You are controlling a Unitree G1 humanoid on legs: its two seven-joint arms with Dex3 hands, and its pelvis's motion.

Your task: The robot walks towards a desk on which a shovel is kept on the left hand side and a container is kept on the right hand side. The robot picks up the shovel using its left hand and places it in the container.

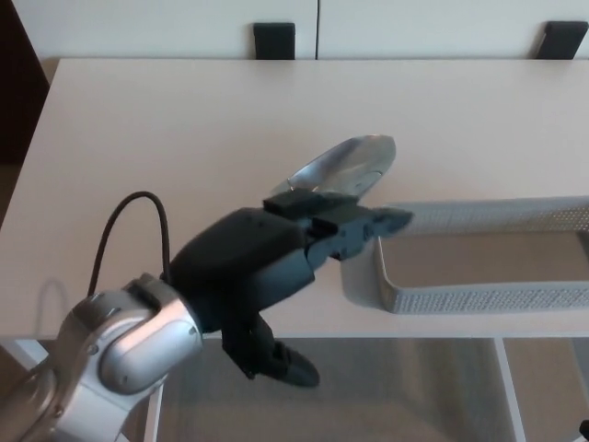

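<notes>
Left hand [276, 262] over shovel [354, 158] handle, fingers [368, 223] spread, nothing gripped. Shovel on tabletop [184, 129]; lifting, placing in container [479, 296] outstanding.

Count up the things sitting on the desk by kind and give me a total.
Shovel: 1
Container: 1
Total: 2
</notes>
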